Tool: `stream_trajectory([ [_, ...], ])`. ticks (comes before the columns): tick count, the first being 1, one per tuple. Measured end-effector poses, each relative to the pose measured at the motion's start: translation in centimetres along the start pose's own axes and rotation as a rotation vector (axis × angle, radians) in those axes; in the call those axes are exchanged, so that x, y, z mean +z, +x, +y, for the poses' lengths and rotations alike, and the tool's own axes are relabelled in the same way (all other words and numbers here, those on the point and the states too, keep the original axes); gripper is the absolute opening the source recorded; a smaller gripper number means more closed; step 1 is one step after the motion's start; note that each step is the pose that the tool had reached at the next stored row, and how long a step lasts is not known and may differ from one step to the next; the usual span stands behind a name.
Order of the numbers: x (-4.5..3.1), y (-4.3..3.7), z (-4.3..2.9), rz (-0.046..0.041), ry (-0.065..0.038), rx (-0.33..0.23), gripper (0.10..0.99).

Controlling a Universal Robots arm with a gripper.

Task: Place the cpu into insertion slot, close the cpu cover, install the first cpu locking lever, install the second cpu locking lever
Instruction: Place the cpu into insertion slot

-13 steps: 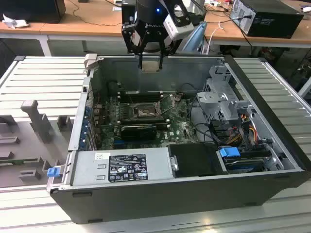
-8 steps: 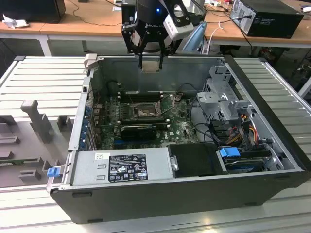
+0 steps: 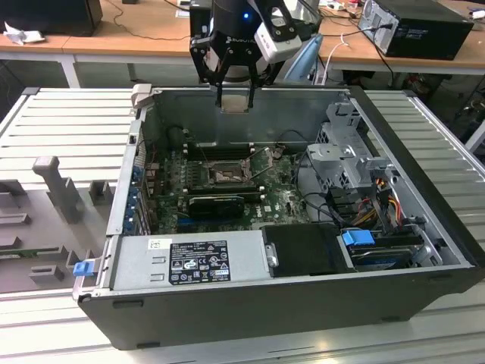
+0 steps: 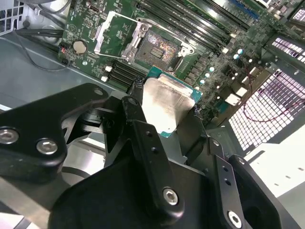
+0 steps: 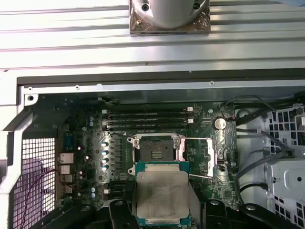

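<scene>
The claw [image 3: 236, 98] hangs over the far wall of the open computer case [image 3: 250, 303], which lies on a ribbed metal surface [image 3: 61, 121]. Its fingers are clamped on two opposite edges of the cpu [image 5: 162, 195], which is held flat with its pale metal face towards the wrist cameras and its green rim showing. The chip is in the air, well above the motherboard [image 3: 292, 201] and touching nothing but the claw.

By my reading, no step of the task beyond picking up the cpu is finished. The insertion slot [image 5: 155, 149] sits near the middle of the motherboard, bare, with its dark contact field exposed. The cpu cover [image 5: 208, 157] is swung open beside the slot, green board showing through its cut-out. A thin wire locking lever [image 5: 196, 139] runs along the cover, seemingly unlatched; I cannot tell the two levers apart with confidence. Seating the chip, closing the cover and setting both levers all remain.

As for writing, a black and white label [image 3: 198, 262] lies on the power supply [image 3: 151, 265] at the case's near edge, its print too small to make out
</scene>
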State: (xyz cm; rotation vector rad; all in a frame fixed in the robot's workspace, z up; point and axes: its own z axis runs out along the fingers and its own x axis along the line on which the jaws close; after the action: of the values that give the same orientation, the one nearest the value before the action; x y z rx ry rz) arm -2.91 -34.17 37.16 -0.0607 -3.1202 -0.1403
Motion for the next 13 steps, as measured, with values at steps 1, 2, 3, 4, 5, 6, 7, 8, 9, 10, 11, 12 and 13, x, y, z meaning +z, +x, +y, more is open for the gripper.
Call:
stream_trajectory([
  [1,0.0,0.0,0.0,-0.0001,0.0,0.001,0.529],
  [2,0.0,0.0,0.0,-0.0002,0.0,0.002,0.529],
  [3,0.0,0.0,0.0,-0.0002,0.0,0.002,0.529],
  [4,0.0,0.0,0.0,-0.0003,0.0,0.003,0.529],
  [5,0.0,0.0,0.0,-0.0004,0.0,0.004,0.529],
  [6,0.0,0.0,0.0,-0.0004,0.0,0.005,0.529],
  [7,0.0,0.0,0.0,-0.0005,0.0,0.006,0.529],
  [8,0.0,0.0,0.0,-0.0006,0.0,0.006,0.529],
  [9,0.0,0.0,0.0,-0.0006,0.0,0.007,0.529],
  [10,0.0,0.0,0.0,-0.0007,0.0,0.007,0.529],
  [11,0.0,0.0,0.0,-0.0007,0.0,0.008,0.529],
  [12,0.0,0.0,0.0,-0.0008,0.0,0.009,0.529],
  [13,0.0,0.0,0.0,-0.0009,0.0,0.01,0.529],
])
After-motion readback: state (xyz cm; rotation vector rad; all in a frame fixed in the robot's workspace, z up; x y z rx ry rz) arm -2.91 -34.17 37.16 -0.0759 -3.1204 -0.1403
